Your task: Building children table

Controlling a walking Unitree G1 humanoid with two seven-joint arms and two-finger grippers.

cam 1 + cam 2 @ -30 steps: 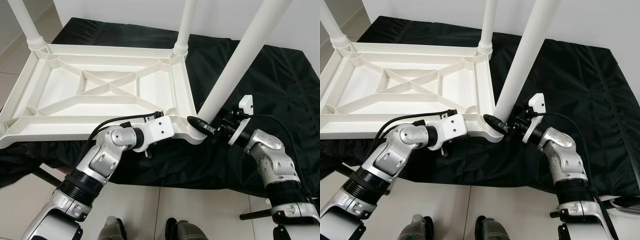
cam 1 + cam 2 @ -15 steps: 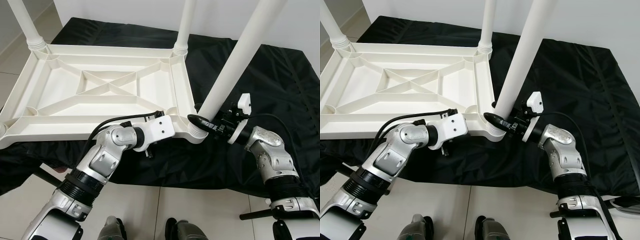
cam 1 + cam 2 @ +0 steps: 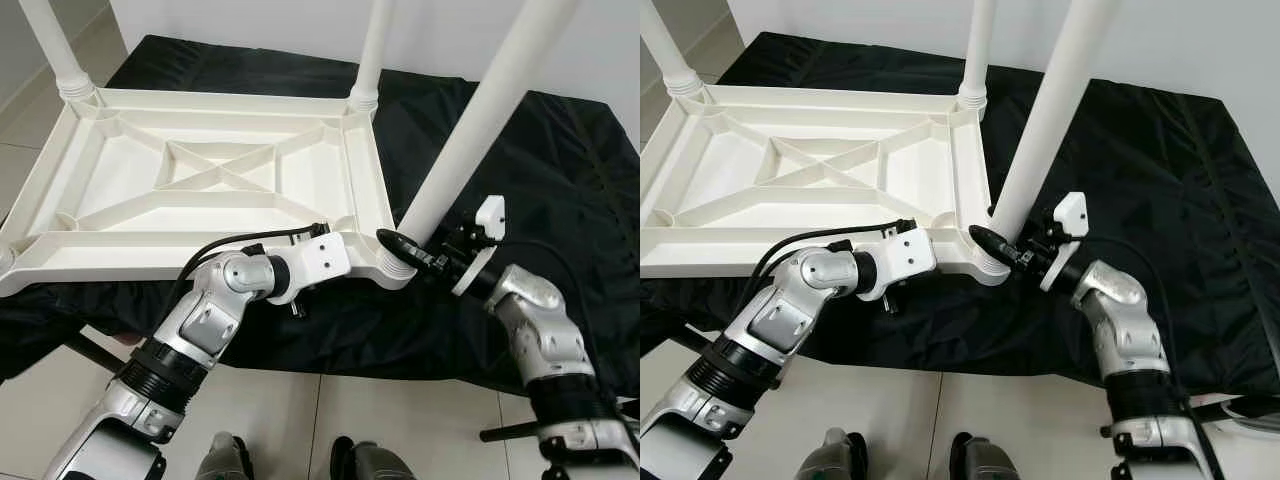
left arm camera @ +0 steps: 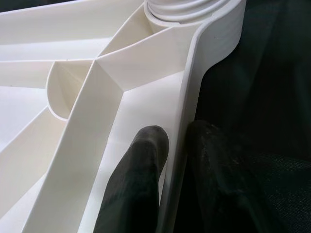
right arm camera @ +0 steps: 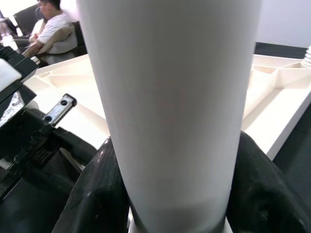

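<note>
Since the earlier frames, the right arm's elbow has dropped lower and closer to the robot, while the right claw (image 3: 400, 247) keeps its grip on the white table leg (image 3: 478, 120) just above the socket. Its two black fingers (image 5: 95, 194) press against either side of that leg, holding it where it stands, tilted, in the near corner of the upturned tabletop (image 3: 150, 190). That white plastic tabletop lies ribbed side up on a black cloth (image 3: 560, 170), and two further legs (image 3: 372, 50) already rise from its far corners.

The left claw (image 4: 175, 145) is narrow, pinched on the tabletop's near rim just beside the same corner socket, one finger (image 4: 141, 179) inside the rim and the other outside over the cloth.

Beyond the cloth stands a plain white wall (image 3: 420, 25). Pale floor tiles (image 3: 370, 410) run beneath the near edge of the cloth, towards the robot. Seen from the right wrist, a seated person (image 5: 51, 29) is in the background beyond the tabletop.
</note>
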